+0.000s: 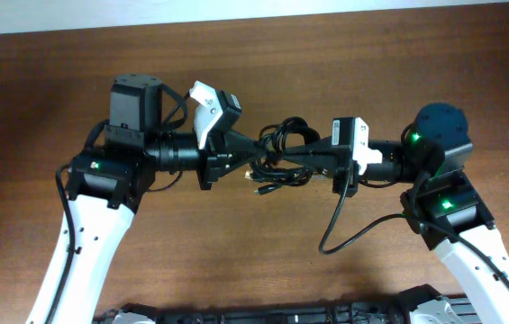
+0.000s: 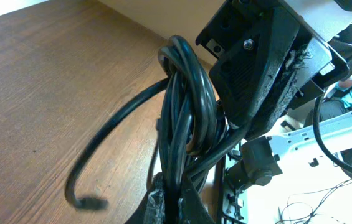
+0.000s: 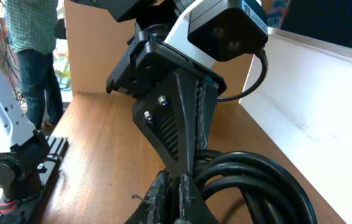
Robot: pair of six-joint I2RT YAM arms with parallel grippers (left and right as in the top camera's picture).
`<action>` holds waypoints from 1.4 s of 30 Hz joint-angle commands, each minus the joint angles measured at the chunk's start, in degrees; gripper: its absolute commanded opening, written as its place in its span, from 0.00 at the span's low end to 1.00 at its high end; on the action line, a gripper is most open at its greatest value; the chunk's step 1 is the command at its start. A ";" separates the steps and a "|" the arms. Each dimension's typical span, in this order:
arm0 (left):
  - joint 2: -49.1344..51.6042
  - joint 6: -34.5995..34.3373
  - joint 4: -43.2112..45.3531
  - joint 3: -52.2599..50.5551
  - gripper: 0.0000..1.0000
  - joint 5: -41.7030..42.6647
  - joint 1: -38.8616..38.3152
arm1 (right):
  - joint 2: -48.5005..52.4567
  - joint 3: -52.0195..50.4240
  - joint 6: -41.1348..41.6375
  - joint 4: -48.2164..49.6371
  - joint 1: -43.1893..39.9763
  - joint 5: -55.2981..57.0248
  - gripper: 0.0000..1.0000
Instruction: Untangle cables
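Observation:
The cables point(image 1: 283, 135) form a black bunch of loops held above the wooden table between my two grippers. My left gripper point(image 1: 252, 155) comes in from the left and is shut on strands of the bunch; in its wrist view its fingertips point(image 2: 163, 202) pinch cords running up into the knot point(image 2: 188, 106). A loose cable end point(image 2: 88, 202) curls down to the left. My right gripper point(image 1: 301, 155) is shut on the cables from the right; its fingers point(image 3: 158, 193) clamp a cord beside thick loops point(image 3: 250, 180). The two grippers nearly touch.
The brown table point(image 1: 254, 63) runs under both arms. A thicker arm wire point(image 1: 337, 225) hangs below the right wrist. Black equipment point(image 1: 281, 315) lines the front edge. A person point(image 3: 32, 56) stands beyond the table's end, near a white frame point(image 3: 1, 112).

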 commanded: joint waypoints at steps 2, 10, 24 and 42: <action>-0.44 0.02 0.46 1.20 0.00 1.88 0.22 | -0.96 1.29 2.01 0.35 0.04 -1.84 0.04; -0.44 -9.01 3.32 1.20 0.00 -11.91 0.22 | -0.94 1.29 2.01 -4.85 0.04 -1.22 0.04; -0.44 -15.67 9.68 1.20 0.00 -21.88 0.24 | -0.85 1.29 1.97 -26.47 0.04 10.56 0.04; -0.44 -32.41 10.32 1.20 0.00 -44.74 0.22 | -0.85 1.29 2.01 -39.21 0.04 24.20 0.04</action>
